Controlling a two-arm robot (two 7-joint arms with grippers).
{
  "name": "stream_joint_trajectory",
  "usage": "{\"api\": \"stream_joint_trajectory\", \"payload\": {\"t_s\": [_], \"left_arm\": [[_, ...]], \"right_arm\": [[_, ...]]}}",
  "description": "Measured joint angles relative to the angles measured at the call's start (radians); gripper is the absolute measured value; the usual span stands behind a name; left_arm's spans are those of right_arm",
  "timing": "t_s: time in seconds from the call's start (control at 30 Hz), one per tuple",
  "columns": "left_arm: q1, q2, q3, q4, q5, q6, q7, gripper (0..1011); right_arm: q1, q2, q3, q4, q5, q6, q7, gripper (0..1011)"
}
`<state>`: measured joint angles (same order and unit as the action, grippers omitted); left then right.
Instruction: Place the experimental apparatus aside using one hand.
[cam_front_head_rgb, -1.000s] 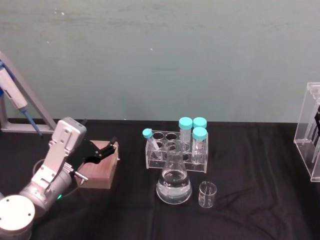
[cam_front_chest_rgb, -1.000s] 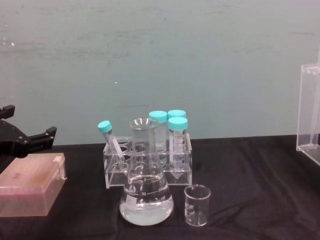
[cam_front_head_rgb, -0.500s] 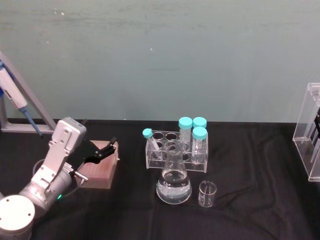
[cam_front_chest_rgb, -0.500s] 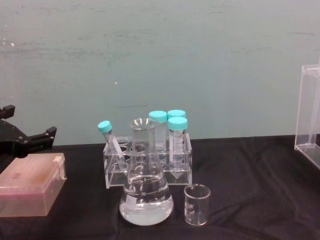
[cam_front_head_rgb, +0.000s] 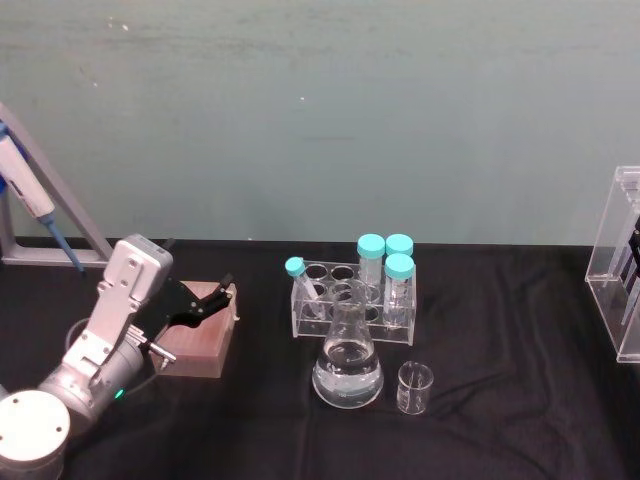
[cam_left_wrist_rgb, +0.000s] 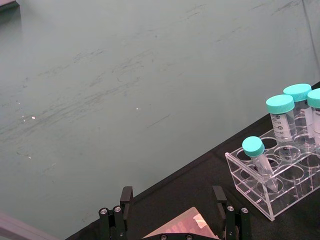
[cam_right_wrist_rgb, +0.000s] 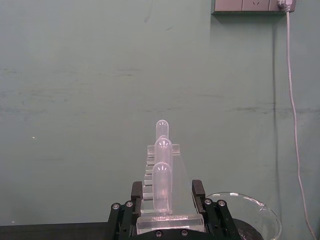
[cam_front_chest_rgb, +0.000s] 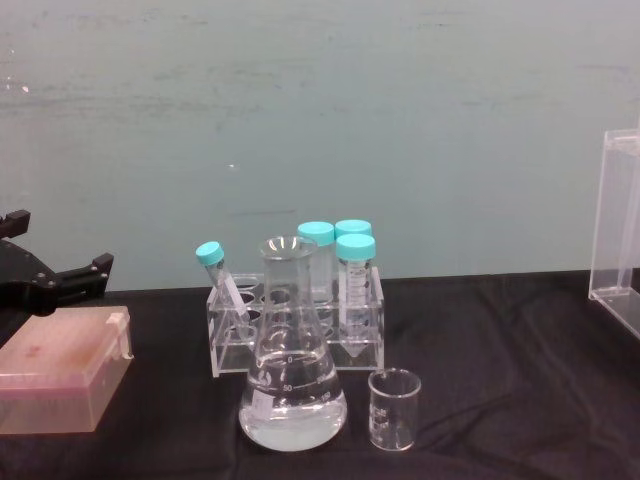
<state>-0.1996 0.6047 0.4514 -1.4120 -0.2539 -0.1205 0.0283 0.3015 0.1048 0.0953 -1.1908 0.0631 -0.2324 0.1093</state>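
The stand (cam_front_head_rgb: 628, 270) at the far right edge of the table (cam_front_head_rgb: 500, 320) has tipped a touch from how it stood a second ago (the chest view shows its left edge leaning a little now). Nothing else has moved.

The right gripper (cam_right_wrist_rgb: 167, 187) holds this stand. In the right wrist view its two black fingers (cam_right_wrist_rgb: 136, 192) sit one on each side of the clear base, closed against it, and the rounded tops of the long tubes rise in a row between them. A round glass rim (cam_right_wrist_rgb: 245, 212) shows just beside that gripper.

The flask (cam_front_head_rgb: 347, 365) stands upright at the near middle of the table, about a third full of clear liquid. The beaker (cam_front_head_rgb: 415, 388) stands just right of it, apart from it, and looks empty. Just behind the flask is a clear rack (cam_front_head_rgb: 350, 305) with four teal-capped tubes (cam_front_head_rgb: 371, 262). Three stand upright at its right end and one leans in a hole at its left end.

The left gripper (cam_front_head_rgb: 222, 292) hovers at the left side, over the far end of a pink box (cam_front_head_rgb: 200, 340). Its fingers are spread wide and hold nothing. In the left wrist view the box top shows between them. This gripper is well apart from the flask, the beaker and the stand. A blue-and-white pipette (cam_front_head_rgb: 30, 200) hangs on a grey frame at the far left.
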Motion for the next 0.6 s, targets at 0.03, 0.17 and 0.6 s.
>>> {"api": "stream_joint_trajectory", "payload": {"t_s": [0.03,0.17,0.6], "left_arm": [[0.000,0.000,0.000,0.000,0.000,0.000,0.000,1000],[0.000,0.000,0.000,0.000,0.000,0.000,0.000,1000],[0.000,0.000,0.000,0.000,0.000,0.000,0.000,1000]], "right_arm": [[0.000,0.000,0.000,0.000,0.000,0.000,0.000,613],[0.000,-0.001,0.000,0.000,0.001,0.000,0.001,613],[0.001,-0.001,0.000,0.000,0.002,0.000,0.001,613]]}}
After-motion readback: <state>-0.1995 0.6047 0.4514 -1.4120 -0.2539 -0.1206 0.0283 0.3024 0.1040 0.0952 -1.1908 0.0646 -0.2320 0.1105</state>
